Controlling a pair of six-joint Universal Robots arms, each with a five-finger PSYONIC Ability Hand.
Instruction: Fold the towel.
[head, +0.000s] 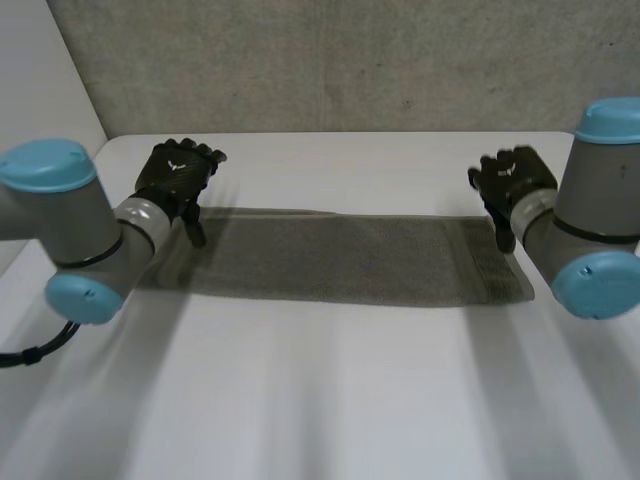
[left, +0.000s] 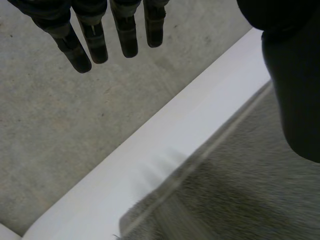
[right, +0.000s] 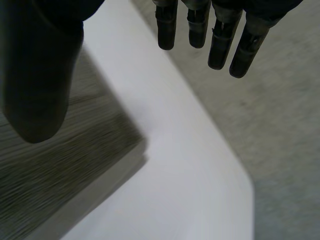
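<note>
So where's the towel (head: 340, 258) just now?

Flat on the table (head: 320, 400). It's a long dark-grey strip across the far half, its long side running along the far edge, with a band of white top between the two.

What's the table like?

White and smooth, with rounded far corners. The towel's ends stop short of the left and right edges.

And behind it?

A grey speckled wall (head: 350, 60), concrete by the look of it, standing right at the far edge. Past the far left corner there's a paler surface (head: 40, 70). I can't tell what that one is.

What's the left hand (head: 178, 172) doing?

It's at the towel's far left corner. The fingers are straight and point toward the wall, the thumb stands well apart from them, and there's nothing between. The thumb is over the cloth, but I can't tell whether it touches.

And the right hand (head: 512, 180)?

Much the same at the far right corner: straight fingers aimed at the wall, thumb wide of them above the towel, gripping nothing. That corner lies square on the table, and a paler edge shows under its top, so it looks layered there.

And the arms?

The left arm (head: 60, 230) comes in from the left edge and the right arm (head: 590, 230) from the right, one at each end of the strip.
</note>
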